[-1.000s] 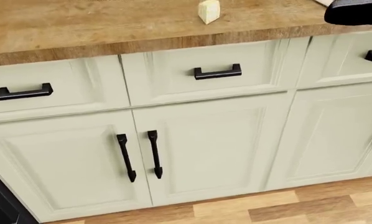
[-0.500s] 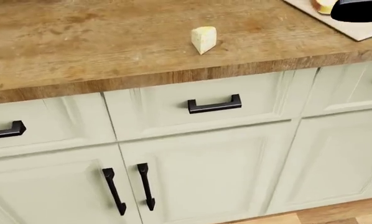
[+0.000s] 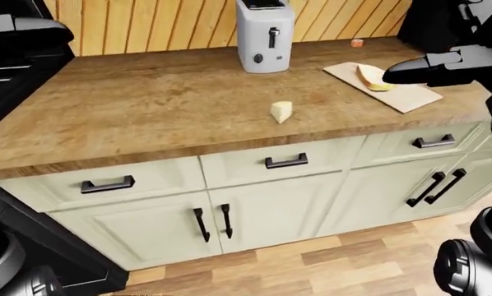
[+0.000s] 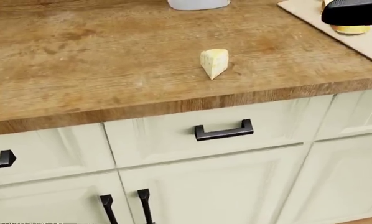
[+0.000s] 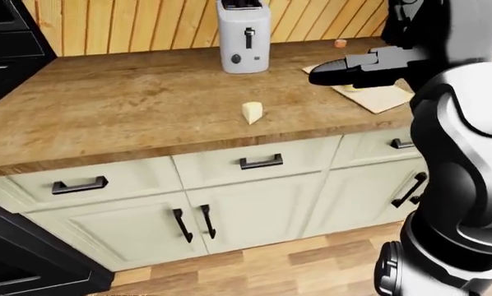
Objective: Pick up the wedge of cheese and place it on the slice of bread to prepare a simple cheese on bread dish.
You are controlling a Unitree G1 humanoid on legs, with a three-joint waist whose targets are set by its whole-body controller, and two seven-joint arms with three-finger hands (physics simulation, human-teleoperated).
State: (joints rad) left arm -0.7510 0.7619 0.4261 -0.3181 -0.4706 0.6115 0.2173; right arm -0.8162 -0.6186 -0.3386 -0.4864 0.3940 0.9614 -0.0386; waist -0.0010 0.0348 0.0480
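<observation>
The pale yellow cheese wedge (image 4: 214, 62) stands on the wooden counter (image 3: 147, 111) near its edge, above the middle drawer. The bread slice (image 3: 371, 77) lies on a light cutting board (image 3: 412, 97) at the counter's right. My right hand (image 3: 392, 76) is black and is held up close to me, short of the counter, with its fingers stretched out and holding nothing. It is well to the right of the cheese. A dark shape at the top left of the left-eye view (image 3: 20, 29) may be my left hand; I cannot tell how its fingers stand.
A white toaster (image 3: 264, 34) stands near the wood-panel wall above the cheese in the left-eye view. A small orange thing (image 3: 357, 42) lies by the wall. A black stove (image 3: 3, 92) borders the counter's left. Pale green drawers and doors (image 3: 287, 163) are below.
I have moved forward, closer to the counter: the whole picture has shifted down, showing more of the counter, and the cheese now sits lower in the view. The cheese itself has not moved.
</observation>
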